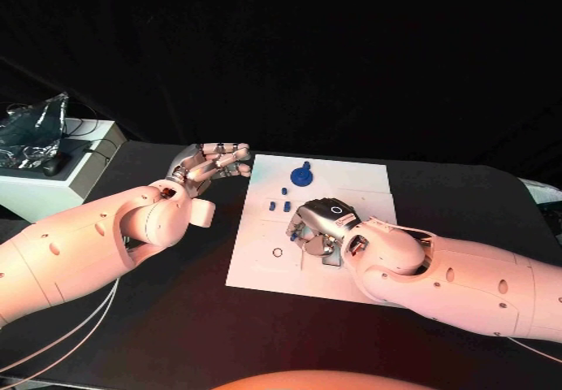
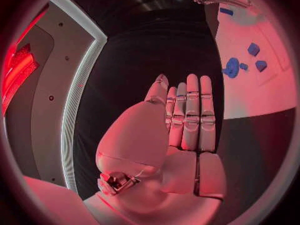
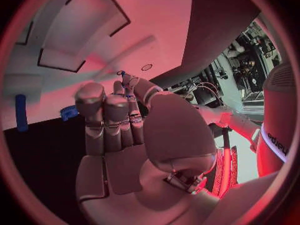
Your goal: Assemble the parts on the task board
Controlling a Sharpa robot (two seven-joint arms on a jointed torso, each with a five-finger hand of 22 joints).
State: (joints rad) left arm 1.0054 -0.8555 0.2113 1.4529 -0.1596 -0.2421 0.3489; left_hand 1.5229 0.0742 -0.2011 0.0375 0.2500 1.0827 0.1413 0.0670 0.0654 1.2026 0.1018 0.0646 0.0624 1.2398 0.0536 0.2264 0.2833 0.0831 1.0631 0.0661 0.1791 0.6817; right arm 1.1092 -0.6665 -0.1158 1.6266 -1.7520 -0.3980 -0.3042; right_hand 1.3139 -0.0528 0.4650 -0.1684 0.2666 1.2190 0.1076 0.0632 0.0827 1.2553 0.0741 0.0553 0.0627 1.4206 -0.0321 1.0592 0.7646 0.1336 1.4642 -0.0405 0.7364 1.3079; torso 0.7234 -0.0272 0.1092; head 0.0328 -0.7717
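Note:
The white task board (image 1: 264, 268) lies in the middle of the black table. A round blue part (image 1: 301, 174) stands near its far edge, with small blue pieces (image 1: 285, 192) just in front of it. My right hand (image 1: 322, 223) hovers over the board's middle, fingers curled; a tiny blue part (image 3: 120, 73) shows pinched at its fingertips. A blue peg (image 3: 22, 112) and another blue piece (image 3: 69, 113) lie beyond it. My left hand (image 1: 211, 166) is off the board's far left corner, fingers straight and side by side (image 2: 187, 115), holding nothing. From there the round blue part (image 2: 232, 67) is seen on the board (image 2: 262, 95).
A small ring (image 1: 278, 253) lies on the board's near left part. Recessed outlines (image 3: 81, 30) mark the board. A white box (image 1: 47, 183) with a plastic bag (image 1: 33, 126) and cables stands at the table's far left.

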